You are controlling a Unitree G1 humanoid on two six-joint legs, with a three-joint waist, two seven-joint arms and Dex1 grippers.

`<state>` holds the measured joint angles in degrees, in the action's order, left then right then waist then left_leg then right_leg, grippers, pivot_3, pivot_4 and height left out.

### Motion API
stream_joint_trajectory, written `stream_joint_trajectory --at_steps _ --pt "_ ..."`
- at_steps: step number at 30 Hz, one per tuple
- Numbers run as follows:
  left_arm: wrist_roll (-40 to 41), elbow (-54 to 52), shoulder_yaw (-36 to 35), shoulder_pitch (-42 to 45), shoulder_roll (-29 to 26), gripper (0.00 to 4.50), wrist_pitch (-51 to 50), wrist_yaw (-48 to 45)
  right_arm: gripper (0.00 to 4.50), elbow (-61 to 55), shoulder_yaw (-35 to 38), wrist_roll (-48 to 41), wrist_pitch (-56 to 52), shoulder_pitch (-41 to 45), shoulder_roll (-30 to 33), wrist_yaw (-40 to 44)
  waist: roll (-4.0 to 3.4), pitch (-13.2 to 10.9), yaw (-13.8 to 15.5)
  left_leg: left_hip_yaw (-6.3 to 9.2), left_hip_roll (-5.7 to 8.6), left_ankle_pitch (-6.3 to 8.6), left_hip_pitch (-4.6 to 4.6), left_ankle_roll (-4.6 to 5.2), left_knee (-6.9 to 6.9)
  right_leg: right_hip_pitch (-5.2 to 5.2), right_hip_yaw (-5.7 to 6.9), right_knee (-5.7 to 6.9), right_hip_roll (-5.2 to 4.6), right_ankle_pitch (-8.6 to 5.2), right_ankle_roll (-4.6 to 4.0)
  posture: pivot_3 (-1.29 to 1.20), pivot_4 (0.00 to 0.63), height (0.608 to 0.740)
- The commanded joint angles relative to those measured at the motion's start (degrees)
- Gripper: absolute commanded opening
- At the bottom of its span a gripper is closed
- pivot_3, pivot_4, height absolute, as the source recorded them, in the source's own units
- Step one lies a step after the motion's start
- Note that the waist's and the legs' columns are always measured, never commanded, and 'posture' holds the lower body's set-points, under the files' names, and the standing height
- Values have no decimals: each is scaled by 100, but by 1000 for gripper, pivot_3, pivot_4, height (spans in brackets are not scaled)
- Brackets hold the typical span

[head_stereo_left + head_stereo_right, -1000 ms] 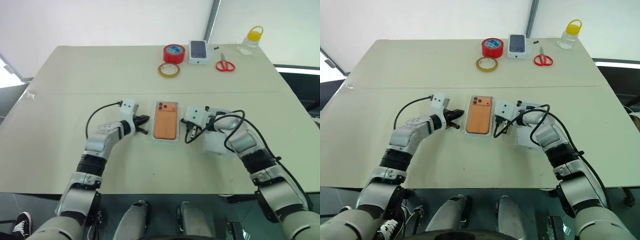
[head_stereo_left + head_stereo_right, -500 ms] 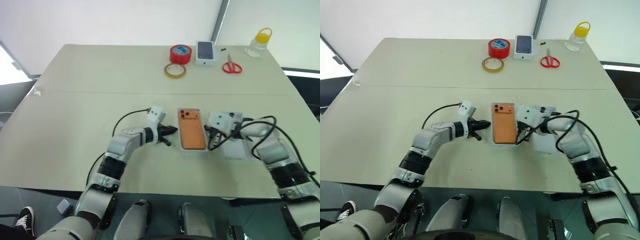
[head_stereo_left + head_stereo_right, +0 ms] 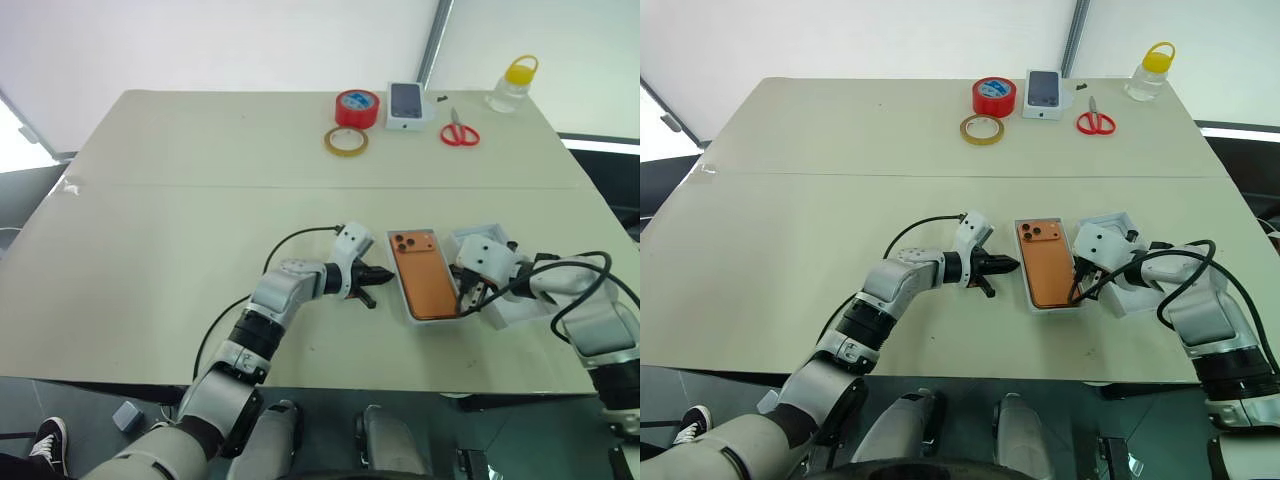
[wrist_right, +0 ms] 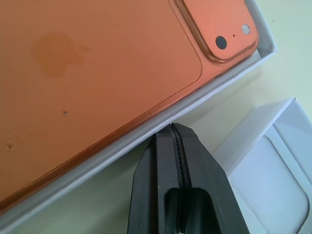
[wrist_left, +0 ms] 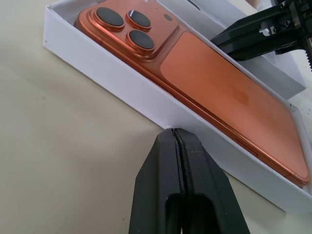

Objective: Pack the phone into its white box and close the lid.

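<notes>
Orange and face down, the phone [image 3: 1045,262] lies in the white box [image 5: 122,87] near the front edge of our beige desk [image 3: 840,150], its three dark lenses at the far corner. The box's low walls frame it on all sides that we can see.

Our left tool [image 3: 1006,266] sits on the desk just beside the box's left wall, its two black fingers pressed together and empty; in the left wrist view the tips reach right up to the wall, though we cannot tell whether they touch it. Our right tool [image 3: 1080,290] stands on the opposite side, between the box and a second white tray [image 3: 1137,290] that lies just to the right. Its fingers are likewise pressed together with nothing between them, tips close against the right wall.

Along the far edge of the desk, well apart from the box, we see a red tape roll [image 3: 991,96], a tan tape ring [image 3: 981,129], a small white box with a phone picture [image 3: 1044,92], red scissors [image 3: 1094,120] and a clear bottle with a yellow cap [image 3: 1146,72].
</notes>
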<state>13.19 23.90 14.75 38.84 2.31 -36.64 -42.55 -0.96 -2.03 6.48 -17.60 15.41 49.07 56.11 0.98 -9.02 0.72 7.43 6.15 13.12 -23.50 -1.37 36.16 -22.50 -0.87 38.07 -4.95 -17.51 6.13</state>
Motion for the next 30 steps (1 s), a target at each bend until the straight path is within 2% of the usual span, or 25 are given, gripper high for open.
stream_joint_trajectory --at_steps 1,17,30 --pt "93 -167 129 182 232 48 144 -203 0 -222 -158 -154 112 -4 -59 98 0 0 0 0 0 0 0 0 0 0 0 0 0 0 0 0 150 740" --pt "99 -221 -76 135 241 48 238 -74 0 -103 -172 -120 151 47 -6 142 0 0 -6 0 -1 0 1 -1 0 -2 -1 1 1 0 0 0 150 740" --pt "43 -417 -165 -125 -176 48 252 -37 0 154 -94 -68 382 196 220 128 0 0 -13 0 -1 -1 1 -1 0 -3 -1 3 2 0 0 0 150 740"
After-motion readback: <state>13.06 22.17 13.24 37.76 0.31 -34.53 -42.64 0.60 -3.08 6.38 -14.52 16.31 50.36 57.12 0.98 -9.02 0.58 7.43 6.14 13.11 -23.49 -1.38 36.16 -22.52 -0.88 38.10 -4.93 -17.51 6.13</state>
